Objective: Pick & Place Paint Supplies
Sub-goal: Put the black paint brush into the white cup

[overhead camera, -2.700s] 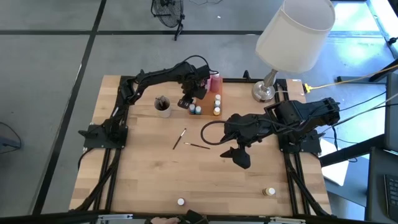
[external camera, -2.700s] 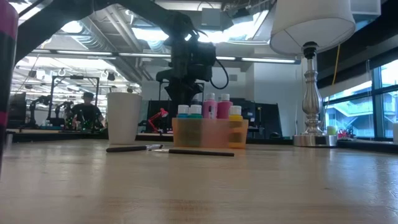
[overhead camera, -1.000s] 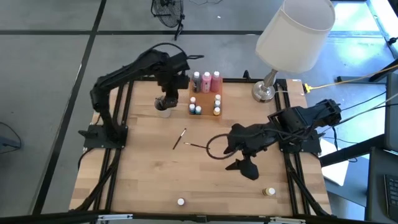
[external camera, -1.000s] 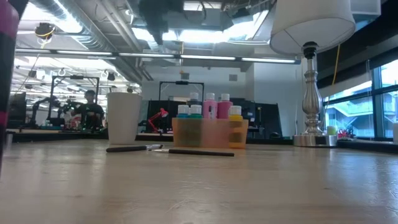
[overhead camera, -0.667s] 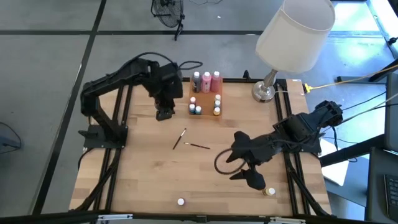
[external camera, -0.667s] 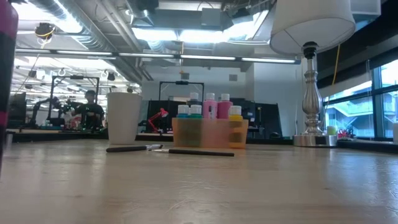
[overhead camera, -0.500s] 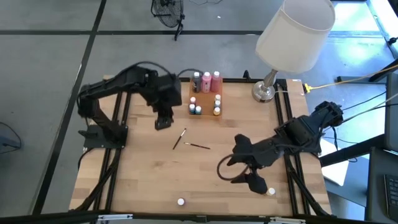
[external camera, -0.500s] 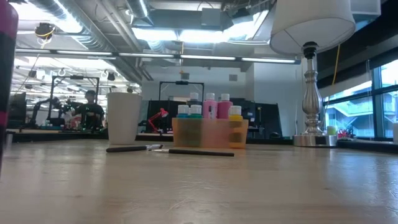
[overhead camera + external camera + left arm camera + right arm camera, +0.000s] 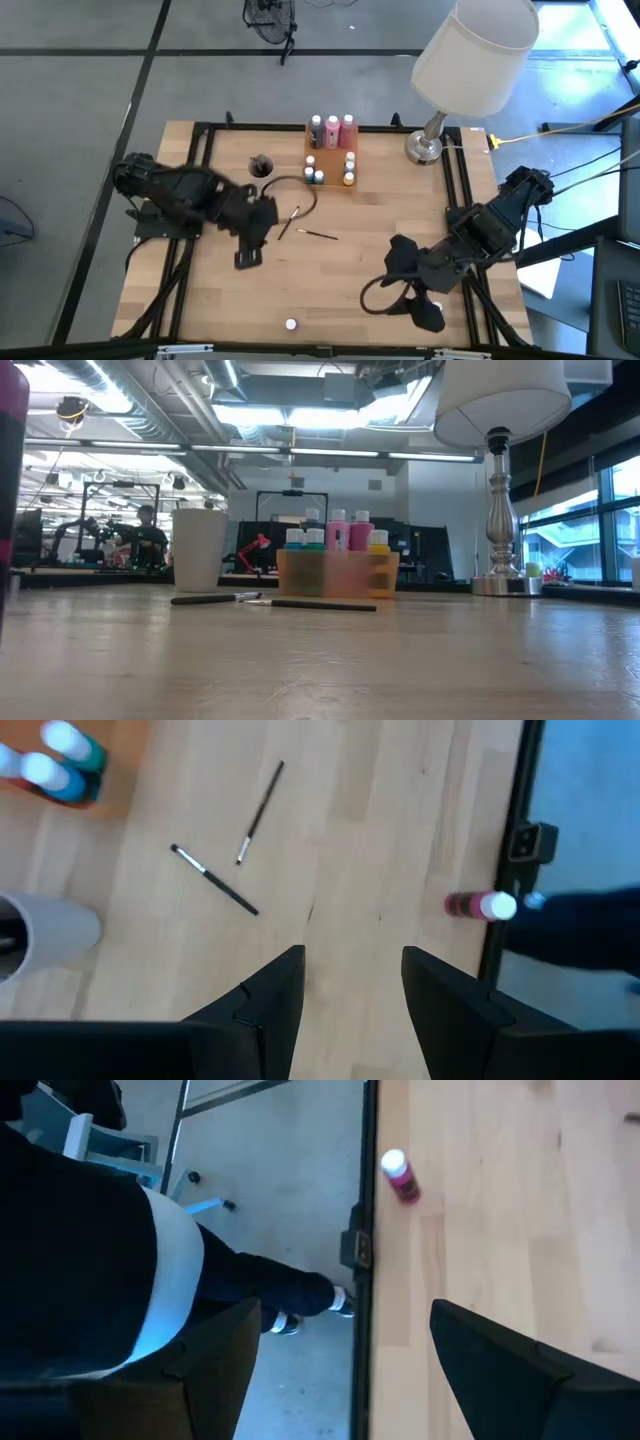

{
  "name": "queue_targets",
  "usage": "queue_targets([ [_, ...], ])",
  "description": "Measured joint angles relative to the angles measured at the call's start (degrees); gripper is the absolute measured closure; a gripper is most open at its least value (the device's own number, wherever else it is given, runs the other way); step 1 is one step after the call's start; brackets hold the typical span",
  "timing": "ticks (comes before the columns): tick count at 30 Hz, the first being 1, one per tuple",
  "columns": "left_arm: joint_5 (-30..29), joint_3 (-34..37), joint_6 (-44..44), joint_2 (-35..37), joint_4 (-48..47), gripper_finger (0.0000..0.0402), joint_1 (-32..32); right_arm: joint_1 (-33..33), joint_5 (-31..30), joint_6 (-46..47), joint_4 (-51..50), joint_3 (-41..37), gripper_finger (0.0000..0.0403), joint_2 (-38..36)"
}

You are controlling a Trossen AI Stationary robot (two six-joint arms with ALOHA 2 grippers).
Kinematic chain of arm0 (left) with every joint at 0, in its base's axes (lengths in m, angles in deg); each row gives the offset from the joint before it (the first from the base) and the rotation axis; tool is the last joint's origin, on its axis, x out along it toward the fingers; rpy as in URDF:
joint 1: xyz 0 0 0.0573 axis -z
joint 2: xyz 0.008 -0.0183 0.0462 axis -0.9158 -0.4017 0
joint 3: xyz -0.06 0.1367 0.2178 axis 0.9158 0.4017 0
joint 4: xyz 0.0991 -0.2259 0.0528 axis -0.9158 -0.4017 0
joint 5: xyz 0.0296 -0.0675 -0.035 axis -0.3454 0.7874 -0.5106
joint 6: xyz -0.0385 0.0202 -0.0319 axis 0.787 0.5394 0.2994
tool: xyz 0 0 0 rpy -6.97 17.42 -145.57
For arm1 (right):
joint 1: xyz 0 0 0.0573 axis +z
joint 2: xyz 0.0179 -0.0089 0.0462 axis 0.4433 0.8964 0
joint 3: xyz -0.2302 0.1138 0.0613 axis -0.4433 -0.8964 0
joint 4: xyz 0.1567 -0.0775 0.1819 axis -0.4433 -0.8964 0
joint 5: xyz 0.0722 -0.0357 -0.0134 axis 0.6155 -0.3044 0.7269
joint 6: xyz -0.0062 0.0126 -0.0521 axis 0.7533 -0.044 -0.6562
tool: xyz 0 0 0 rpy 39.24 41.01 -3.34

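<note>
High view has the left hand [image 9: 246, 258] open and empty high over the bench [image 9: 330, 290], two brushes [image 9: 303, 228] lying flat just beside it toward the tray [image 9: 330, 170], while the open right hand [image 9: 425, 312] hangs near the front-right corner, so left's nearer.

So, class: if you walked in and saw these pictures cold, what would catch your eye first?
Probably the big white lamp at the table's far right corner, then the orange tray of paint bottles at the far edge. Two brushes lie loose mid-table, while the left gripper and right gripper, both open, hover over bare wood.
</note>
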Motion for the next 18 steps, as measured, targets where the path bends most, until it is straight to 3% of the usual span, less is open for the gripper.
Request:
queue_targets([
  [11, -23.88, 0.00, 22.12, -0.33, 0.16, 0.0238, 13.00, 3.76, -3.98, 2.92, 0.76, 0.04, 0.0107, 1.52],
  [15, -26.19, 0.00, 34.97, -0.33, 0.02, 0.0238, 12.64, 4.29, -4.39, 3.96, 1.09, 0.04, 0.0107, 3.25],
  [18, -24.74, 0.00, 38.98, -0.33, 0.02, 0.0238, 10.12, 4.70, -4.49, 4.49, 1.21, 0.04, 0.0107, 4.85],
])
